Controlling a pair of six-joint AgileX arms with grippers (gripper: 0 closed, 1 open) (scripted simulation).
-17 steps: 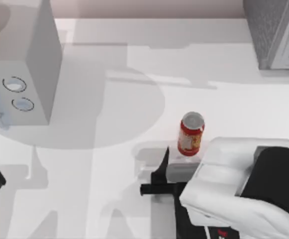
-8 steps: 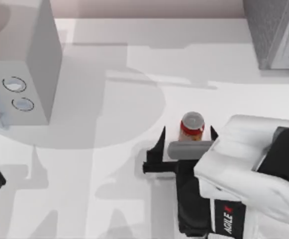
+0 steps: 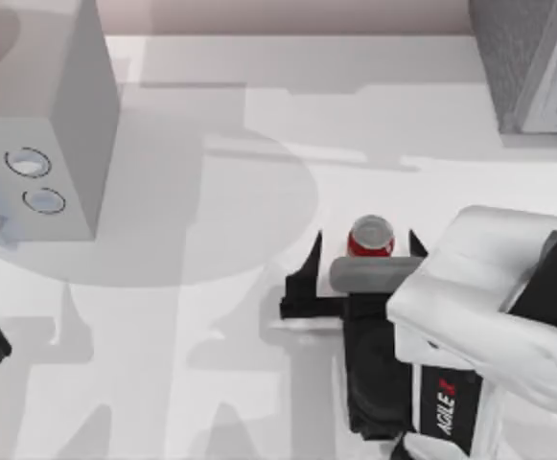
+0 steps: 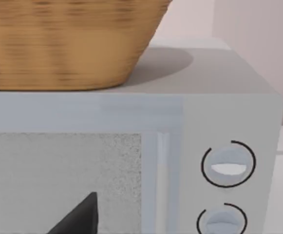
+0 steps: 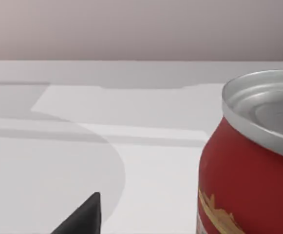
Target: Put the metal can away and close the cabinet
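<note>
On table centre | metal can [image 3: 371, 236] upright, axis vertical | right gripper [image 3: 364, 251] spread wide, straddling it

The lower part of the metal can [image 3: 371, 237] is hidden behind the right gripper [image 3: 364, 255] in the top view, and in the right wrist view the can [image 5: 251, 165] runs off the edge. The cabinet [image 3: 532, 62] is cut off at the top view's upper right corner. The pale grey box [image 3: 38, 134] runs off its left edge. The basket [image 4: 73, 41] is cropped in the left wrist view.
</note>
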